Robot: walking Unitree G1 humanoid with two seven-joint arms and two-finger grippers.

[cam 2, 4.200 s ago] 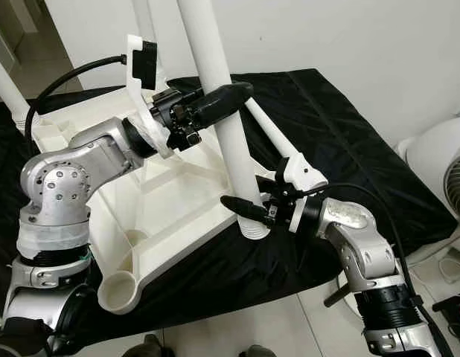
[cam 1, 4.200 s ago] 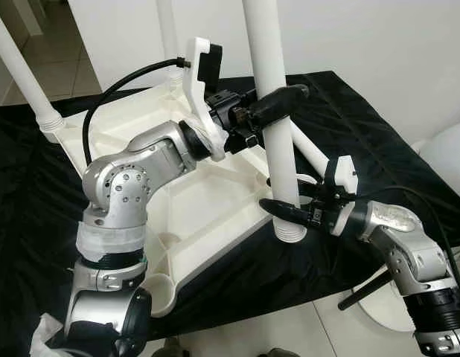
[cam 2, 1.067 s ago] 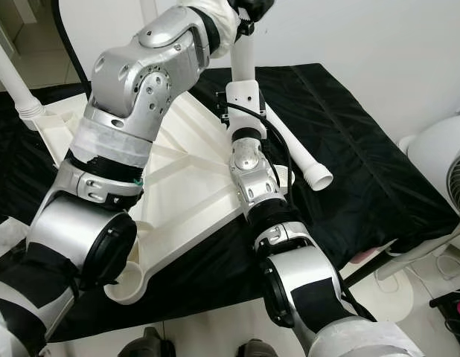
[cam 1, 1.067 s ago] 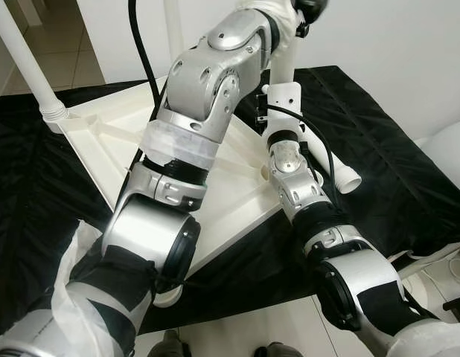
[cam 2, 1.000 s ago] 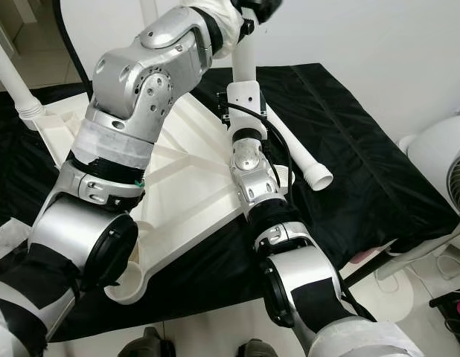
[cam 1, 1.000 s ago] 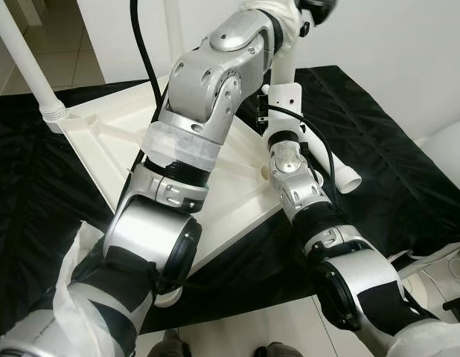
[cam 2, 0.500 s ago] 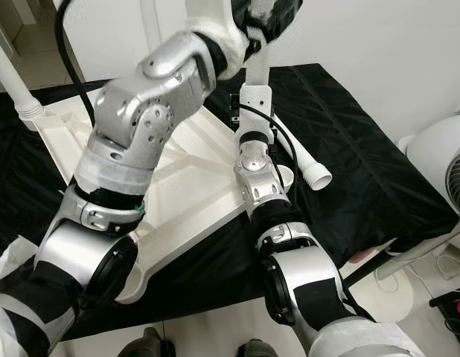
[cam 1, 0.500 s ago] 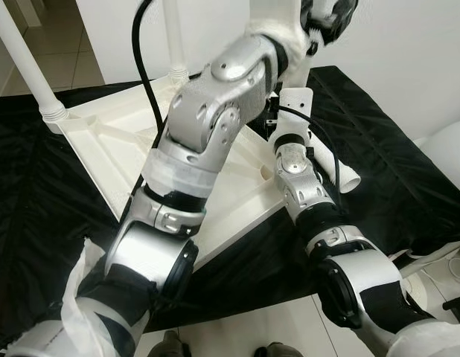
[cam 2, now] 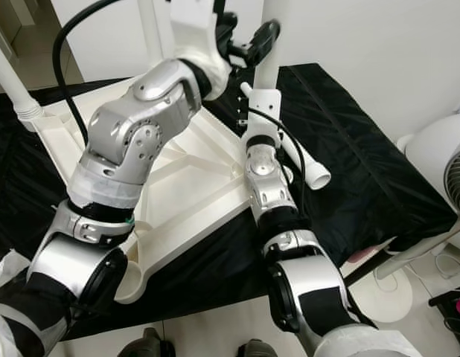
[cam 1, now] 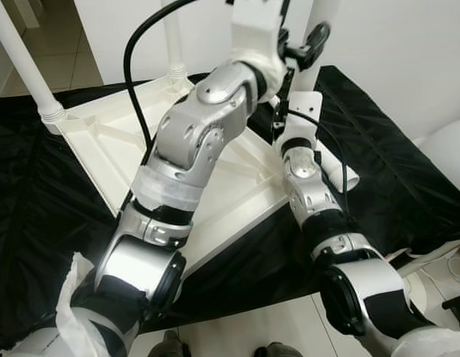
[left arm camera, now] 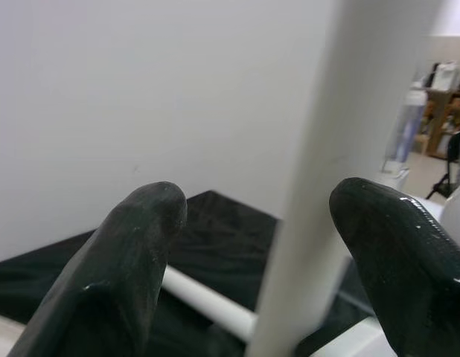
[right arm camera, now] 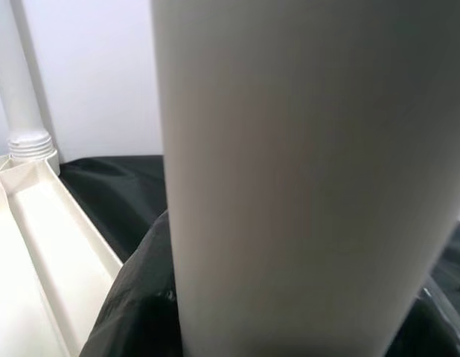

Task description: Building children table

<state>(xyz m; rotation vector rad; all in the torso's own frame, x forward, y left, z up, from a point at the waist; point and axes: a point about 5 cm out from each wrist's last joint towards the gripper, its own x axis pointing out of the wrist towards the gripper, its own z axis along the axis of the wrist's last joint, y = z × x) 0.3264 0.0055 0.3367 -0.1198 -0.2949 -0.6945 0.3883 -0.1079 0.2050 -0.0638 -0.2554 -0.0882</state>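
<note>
Two legs (cam 1: 21, 63) already stand in the far corners of the upturned tabletop (cam 1: 103, 141), which lies on a black cloth (cam 2: 364, 163) over the desk. A third leg (cam 2: 269, 44) now stands upright at the near right corner, where 4.2 s ago it was held tilted above its socket. Since then both arms have swung forward. The left claw (cam 2: 248, 41) is high on the leg; in the left wrist view its fingers (left arm camera: 133, 245) stand apart on either side of the leg, wide rather than clamped, and half a second ago it sat more tightly around the leg. The right claw (cam 1: 283, 123) sits low beside the leg near the socket; the right wrist view looks straight at the white tube from very close, and I cannot tell whether its fingers grip. A fourth leg (cam 2: 301, 160) lies loose on the cloth just beyond the right arm.

Judging by this, the third leg seems not yet seated, leaving it to be set in and turned tight, and then the fourth to be fitted in the empty near-left socket (cam 2: 129, 279).
</note>
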